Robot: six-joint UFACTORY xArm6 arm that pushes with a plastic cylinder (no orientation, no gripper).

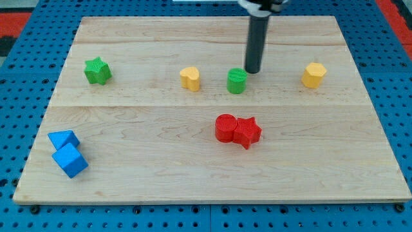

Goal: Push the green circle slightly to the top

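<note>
The green circle (237, 80) is a small upright green cylinder near the middle of the wooden board (193, 180), slightly towards the view's top. My tip (252, 71) is the lower end of a dark rod that comes down from the view's top. It sits just to the right of the green circle and a little above it, very close to it or touching its upper right edge.
A yellow block (190, 78) lies left of the green circle and a yellow hexagon (313, 75) lies to its right. A green star (97, 71) is at the left. A red circle (226, 127) and a red star (247, 131) touch below. Two blue blocks (67, 153) sit at the bottom left.
</note>
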